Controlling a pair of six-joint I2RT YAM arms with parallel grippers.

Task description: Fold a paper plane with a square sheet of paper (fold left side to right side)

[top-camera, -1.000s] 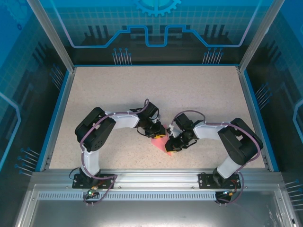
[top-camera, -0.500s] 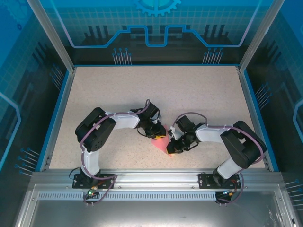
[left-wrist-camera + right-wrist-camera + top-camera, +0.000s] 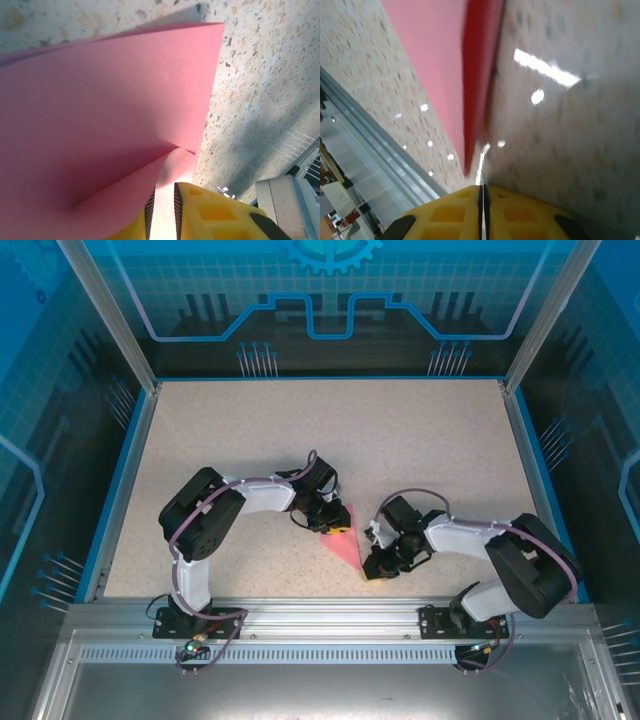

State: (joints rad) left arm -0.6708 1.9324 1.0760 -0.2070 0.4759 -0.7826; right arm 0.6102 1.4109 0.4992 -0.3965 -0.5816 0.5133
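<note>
The square sheet of paper (image 3: pixel 345 544) lies folded as a pink-red narrow triangle near the table's front middle, its point toward the near edge. My left gripper (image 3: pixel 336 524) is at the sheet's wide far end, shut on a curled-up layer of the paper (image 3: pixel 100 100) that runs between the fingers of the left gripper (image 3: pixel 164 189). My right gripper (image 3: pixel 371 564) sits just right of the paper's near point. In the right wrist view the right gripper (image 3: pixel 481 188) is shut with nothing between its jaws, and the paper's folded edge (image 3: pixel 477 75) ends just ahead of the tips.
The speckled beige table (image 3: pixel 300 430) has room at the back and on both sides. The aluminium rail (image 3: pixel 320 615) runs along the near edge, close to the right gripper. Blue frame edges (image 3: pixel 118 490) bound the table left and right.
My right gripper has slid toward the near edge along the paper's right side to its point, uncovering more of the pink triangle. The left gripper has kept its hold and place.
</note>
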